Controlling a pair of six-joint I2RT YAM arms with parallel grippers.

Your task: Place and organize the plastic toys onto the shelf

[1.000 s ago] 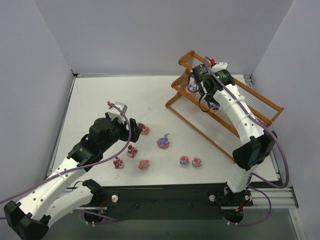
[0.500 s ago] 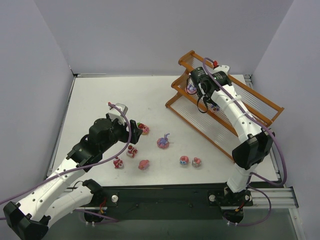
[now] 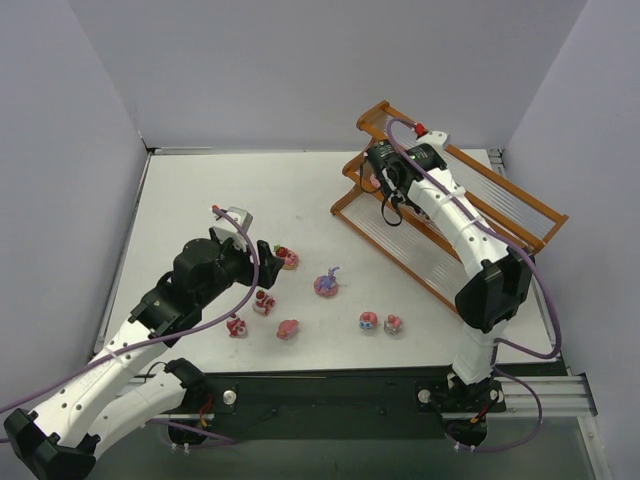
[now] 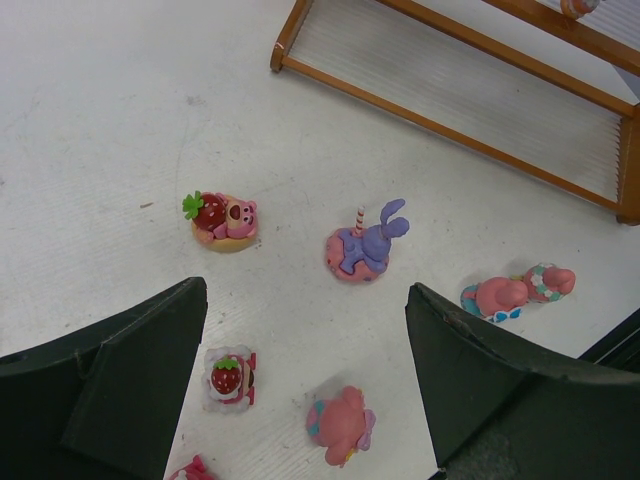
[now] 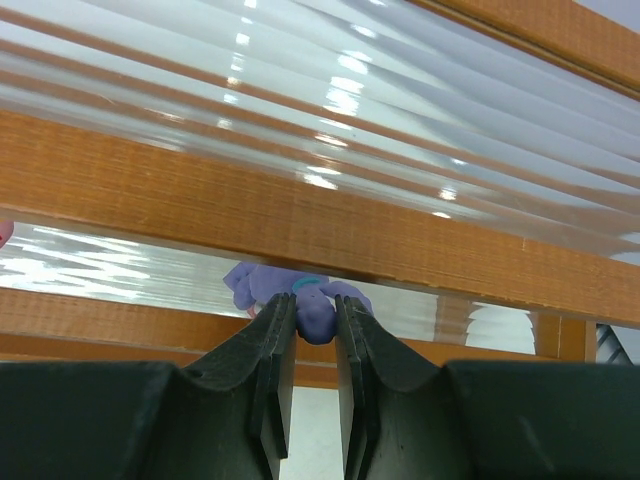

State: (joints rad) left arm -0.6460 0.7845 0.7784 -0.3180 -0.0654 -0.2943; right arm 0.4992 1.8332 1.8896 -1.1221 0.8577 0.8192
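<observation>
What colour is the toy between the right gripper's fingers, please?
Blue-purple toy, clearest in right wrist view.

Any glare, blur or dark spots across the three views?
Right wrist: strong glints on the shelf rods; purple toy slightly soft between the fingers. Left wrist: toys sharp, its own fingers near black. Top external: even light, faint shadows, no glare.

Left arm [image 3: 130, 335]: stretched forward and inward, wrist tipped downward.
Left gripper [image 4: 305, 300]: fingers spread wide apart.
Right arm [image 3: 462, 222]: extended far forward, leaning left.
Right gripper [image 5: 315, 302]: fingers nearly together, pinching a purple toy [image 5: 258, 283].
</observation>
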